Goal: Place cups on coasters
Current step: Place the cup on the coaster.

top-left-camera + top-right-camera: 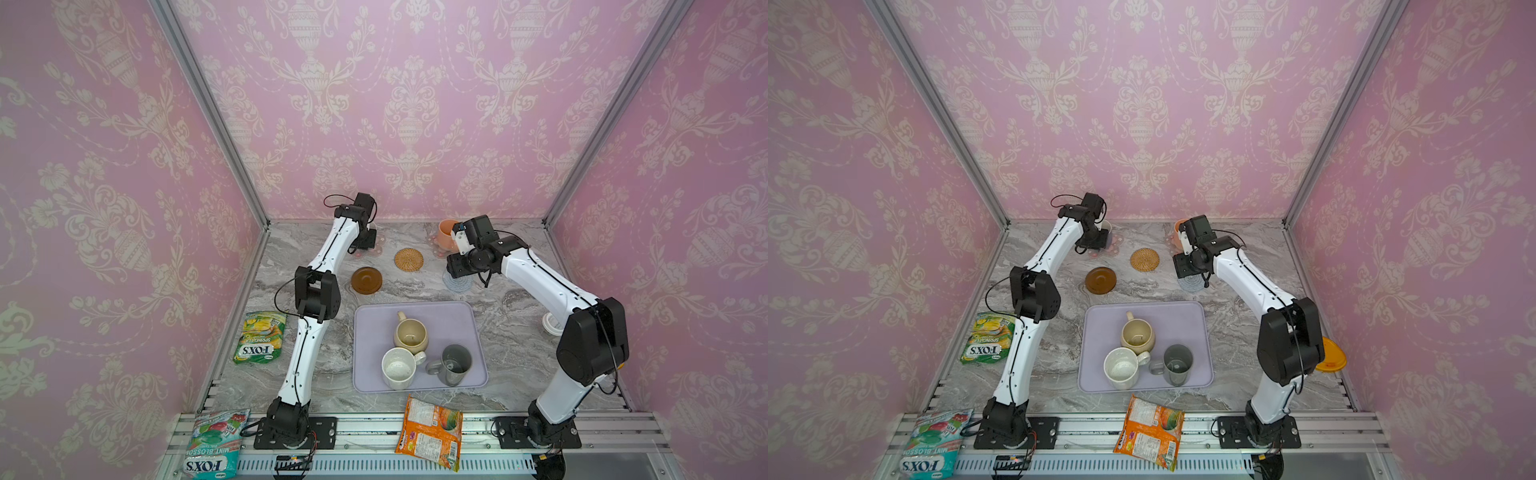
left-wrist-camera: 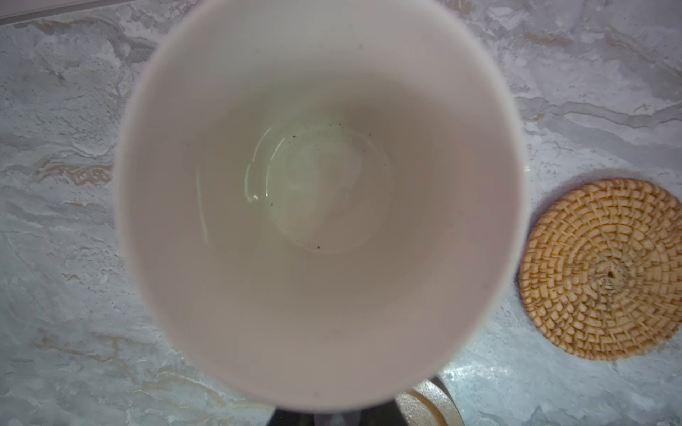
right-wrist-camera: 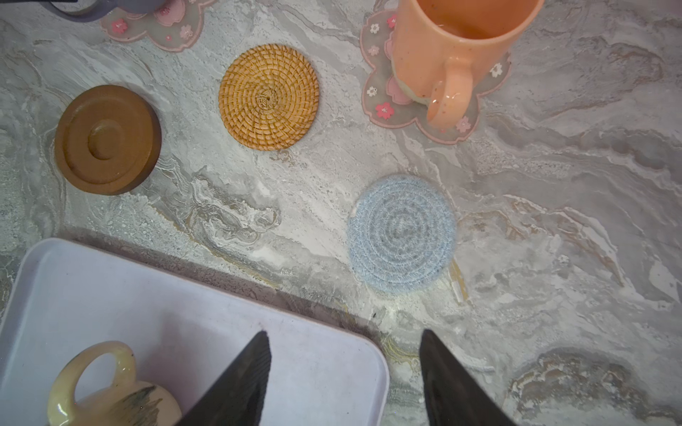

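Marble counter (image 1: 519, 299): left tool (image 2: 334, 418) pinches lavender mug (image 2: 317, 184) to seat it on flower coaster (image 3: 173, 33) beneath; right tool (image 3: 343, 369) spread, empty.

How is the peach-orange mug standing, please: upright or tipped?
Upright: the peach-orange mug rests base-down on the pink flower-shaped coaster, its opening facing up.

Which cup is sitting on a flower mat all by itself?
The peach-orange mug, on the pink flower coaster. The beige mug, white mug and grey mug stand on the tray; the left gripper grips the lavender mug.
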